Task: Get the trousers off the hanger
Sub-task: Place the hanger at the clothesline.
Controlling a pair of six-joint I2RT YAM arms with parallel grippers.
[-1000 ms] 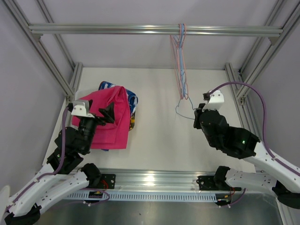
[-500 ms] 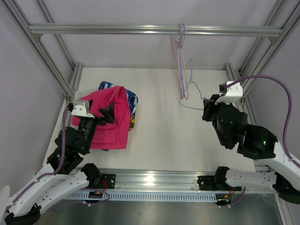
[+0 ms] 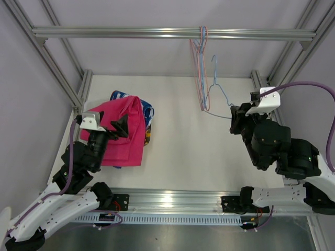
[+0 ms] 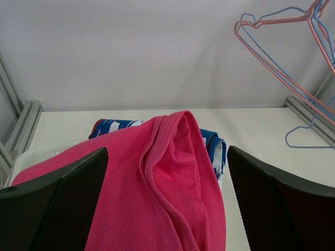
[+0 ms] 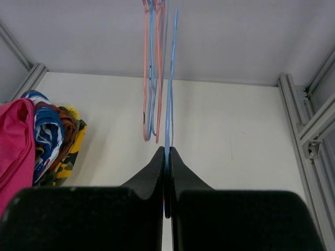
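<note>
The trousers lie in a pile at the table's left, with a magenta pink pair [image 3: 125, 138] on top and a blue-red-white patterned pair [image 3: 148, 111] under it. My left gripper [image 3: 121, 127] hovers open just over the pink cloth [image 4: 157, 198], holding nothing. My right gripper [image 3: 233, 111] is shut on the bottom wire of a bare blue hanger [image 3: 215, 78], raised at the right. In the right wrist view the blue hanger [image 5: 169, 99] runs straight up from the shut gripper [image 5: 167, 152]. The pile's orange, camouflage [image 5: 67, 163] and yellow pairs show there at the left.
Several bare pink and blue hangers [image 3: 201, 73] hang from the aluminium rail [image 3: 115, 33] across the back, just left of the held one. Aluminium frame posts [image 3: 264, 91] border the white table on both sides.
My right gripper has lifted the blue hanger up and to the right, from low over the table to below rail height beside the hanging ones. The left arm and the pile have not moved.
</note>
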